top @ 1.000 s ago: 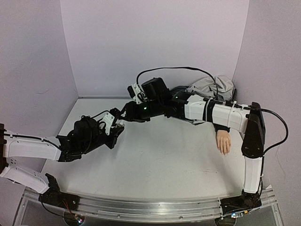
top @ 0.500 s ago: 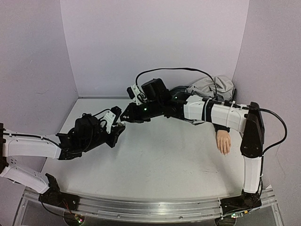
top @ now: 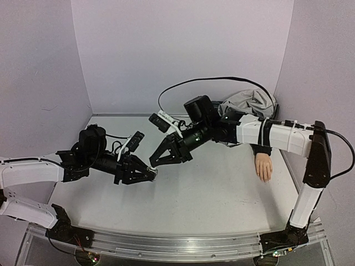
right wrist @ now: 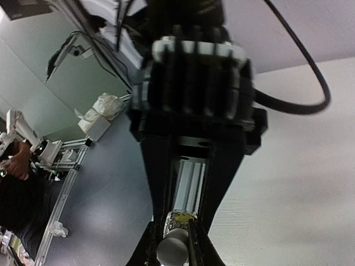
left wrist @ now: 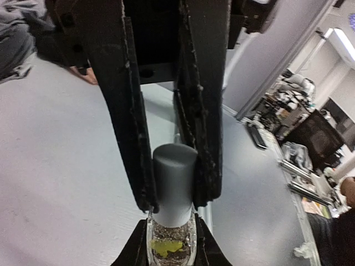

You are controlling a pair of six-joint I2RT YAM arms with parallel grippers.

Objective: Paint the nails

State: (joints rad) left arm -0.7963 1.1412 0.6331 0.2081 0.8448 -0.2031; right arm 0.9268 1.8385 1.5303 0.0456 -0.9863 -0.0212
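Glass bottle [left wrist: 169,247], mostly hidden, gripped by left claw [top: 149,175]; right claw [top: 156,163] clamps its cap [left wrist: 173,180].

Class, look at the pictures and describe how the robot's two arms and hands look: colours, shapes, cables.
The left arm and right arm are white tubular links with black joints. The left hand and right hand are black, each with two long, tapering fingers. A black cable loops above the right arm.
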